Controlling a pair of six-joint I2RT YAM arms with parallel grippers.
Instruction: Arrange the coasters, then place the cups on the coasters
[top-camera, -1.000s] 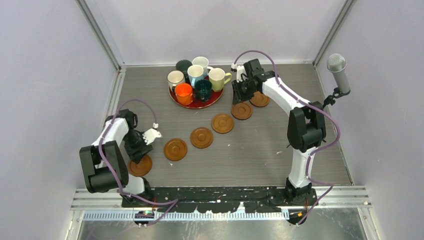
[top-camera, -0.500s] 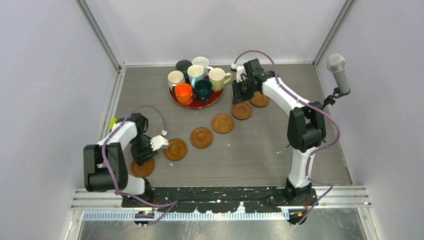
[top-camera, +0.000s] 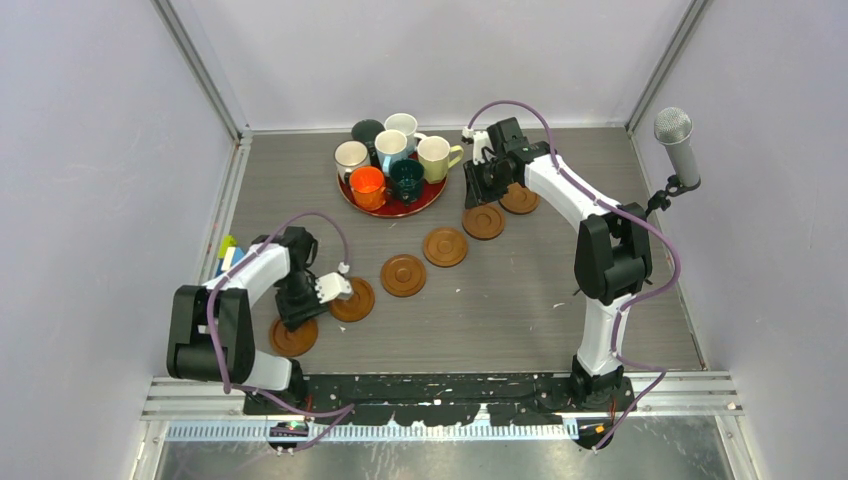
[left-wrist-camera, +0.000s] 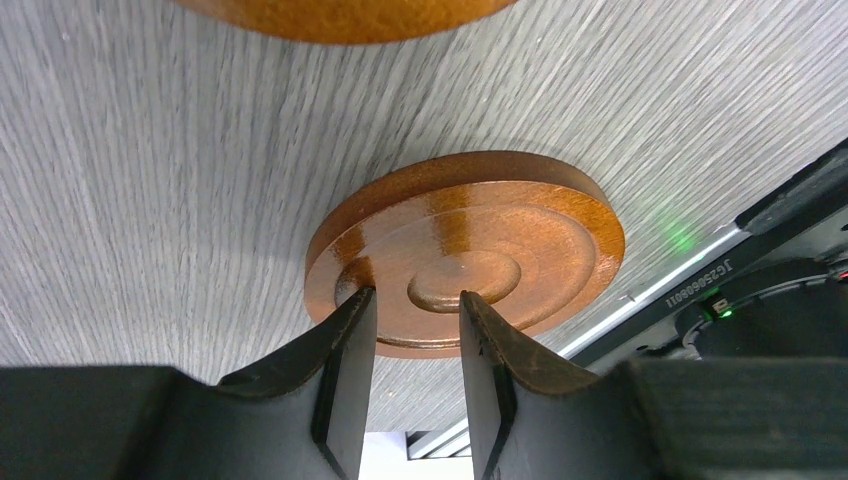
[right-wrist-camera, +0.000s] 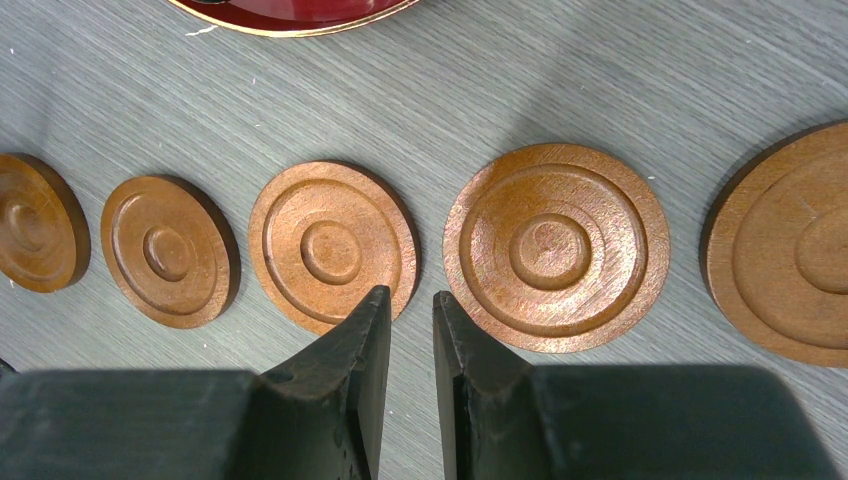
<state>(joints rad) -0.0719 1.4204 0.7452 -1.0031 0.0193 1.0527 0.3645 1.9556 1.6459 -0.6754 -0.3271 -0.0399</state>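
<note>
Narrowly parted, left pincer (left-wrist-camera: 415, 297) hides part of a coaster (left-wrist-camera: 520, 230); right pincer (right-wrist-camera: 410, 295) less parted.

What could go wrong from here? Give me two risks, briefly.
1. The left gripper sits low over the nearest coaster, which lies close to the front rail. A slip could push it out of line or toward the table's edge.
2. The cups stand packed together on the red tray, so lifting one may knock its neighbours.
</note>
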